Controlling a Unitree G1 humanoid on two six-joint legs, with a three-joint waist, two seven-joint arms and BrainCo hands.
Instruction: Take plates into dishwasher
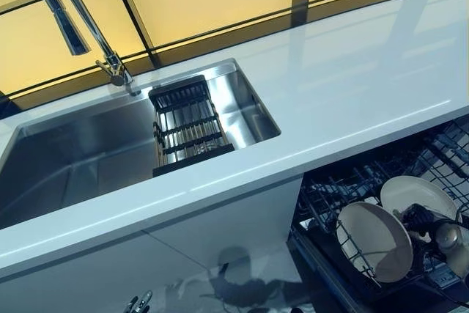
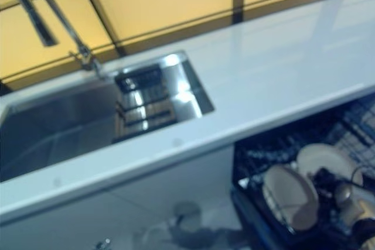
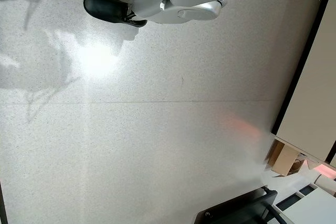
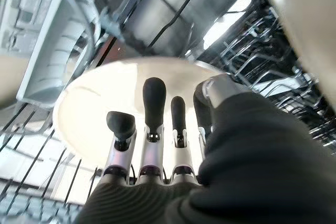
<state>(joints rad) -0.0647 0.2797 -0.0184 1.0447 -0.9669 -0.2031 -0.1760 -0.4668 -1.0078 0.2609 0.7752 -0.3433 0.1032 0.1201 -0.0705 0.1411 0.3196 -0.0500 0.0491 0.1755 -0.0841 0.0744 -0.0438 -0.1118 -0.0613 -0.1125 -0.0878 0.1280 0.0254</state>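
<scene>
The dishwasher's lower rack is pulled out at the lower right, under the white counter. Two cream plates stand on edge in it, one in front and one behind. My right hand is down in the rack between them. In the right wrist view its fingers lie straight against the face of a cream plate, with the thumb beside them near the rim. Another plate is close beside the hand. My left hand just shows at the bottom edge, low by the cabinet.
A steel sink with a black drying rack and a tall faucet is set in the white counter. A white cabinet door is left of the dishwasher. The left wrist view shows speckled floor.
</scene>
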